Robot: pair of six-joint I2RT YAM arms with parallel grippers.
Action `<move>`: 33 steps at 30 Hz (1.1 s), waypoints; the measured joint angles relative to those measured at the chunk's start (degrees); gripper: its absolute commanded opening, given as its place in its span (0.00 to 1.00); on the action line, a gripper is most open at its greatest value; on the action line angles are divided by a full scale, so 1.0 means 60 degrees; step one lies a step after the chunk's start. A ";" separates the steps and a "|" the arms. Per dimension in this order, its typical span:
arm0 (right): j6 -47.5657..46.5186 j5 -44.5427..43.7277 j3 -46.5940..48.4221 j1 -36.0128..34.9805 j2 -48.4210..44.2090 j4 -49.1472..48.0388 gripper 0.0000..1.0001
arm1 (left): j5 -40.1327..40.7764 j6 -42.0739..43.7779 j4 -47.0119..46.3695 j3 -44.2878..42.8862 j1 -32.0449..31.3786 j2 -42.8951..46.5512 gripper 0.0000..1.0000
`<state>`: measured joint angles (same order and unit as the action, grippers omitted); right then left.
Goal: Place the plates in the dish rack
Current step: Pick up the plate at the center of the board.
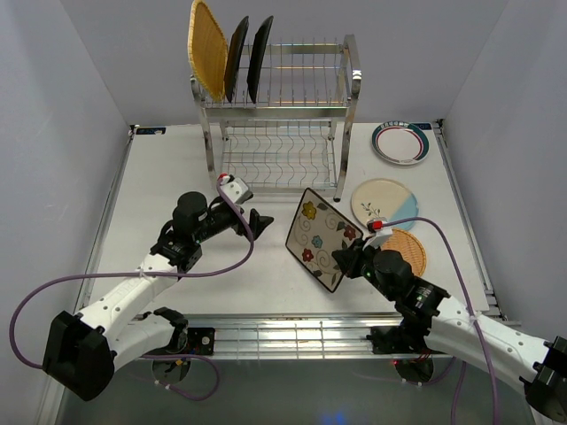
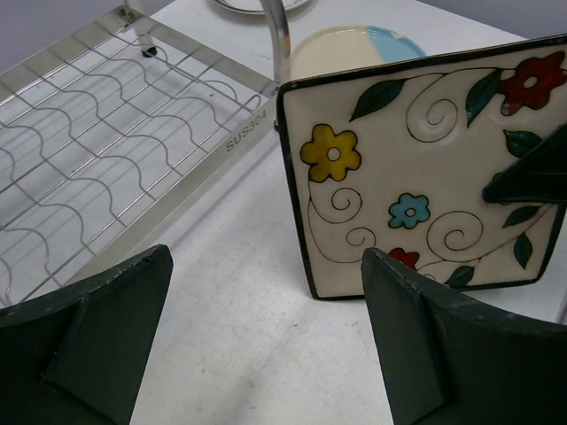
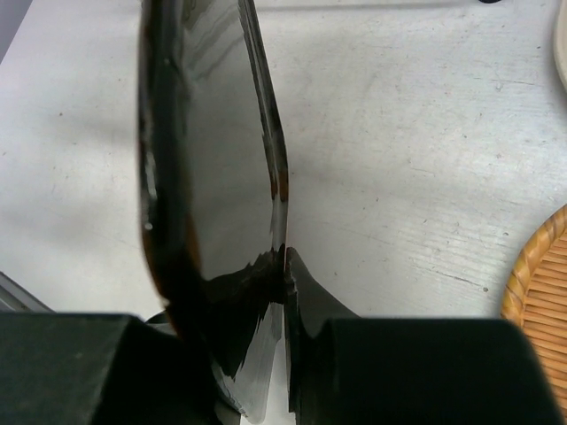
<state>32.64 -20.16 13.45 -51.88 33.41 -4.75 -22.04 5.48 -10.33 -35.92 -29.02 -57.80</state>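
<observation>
You have a white table point(image 1: 168, 168) edged by a thin metal frame; up close, its top shows faint scuffs and dark specks. Pale grey-lavender walls point(image 1: 71, 88) close it in on three sides. A silver slotted rail point(image 1: 283, 335) runs along the near edge, and a small dark tag point(image 1: 152, 131) sits at the far left corner.

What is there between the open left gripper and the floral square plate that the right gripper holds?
Nothing but bare table separates the left gripper from the floral square plate; the left wrist view shows this plainly.
</observation>
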 measured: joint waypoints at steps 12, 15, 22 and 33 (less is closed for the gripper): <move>-0.1311 0.1424 -0.0011 0.0000 -0.0867 0.0069 0.08 | -0.3009 0.0091 0.0321 0.0000 0.1024 0.0113 0.98; -0.1545 0.1800 0.0000 0.0000 -0.1071 0.0058 0.08 | -0.3763 0.0029 0.0412 -0.0007 0.1432 0.0135 0.98; -0.1942 0.2397 0.0335 0.0000 -0.1122 0.0040 0.08 | -0.5435 -0.0423 0.0426 -0.0455 0.2448 -0.0732 0.98; -0.2233 0.3559 0.1315 0.0000 0.0007 -0.0896 0.08 | -0.6819 -0.0787 0.0441 -0.0528 0.2648 -0.1133 0.98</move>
<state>19.25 1.19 21.34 -51.88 33.45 -10.13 -62.96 0.75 -7.68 -39.09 -13.13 -64.60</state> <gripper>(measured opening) 0.219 0.979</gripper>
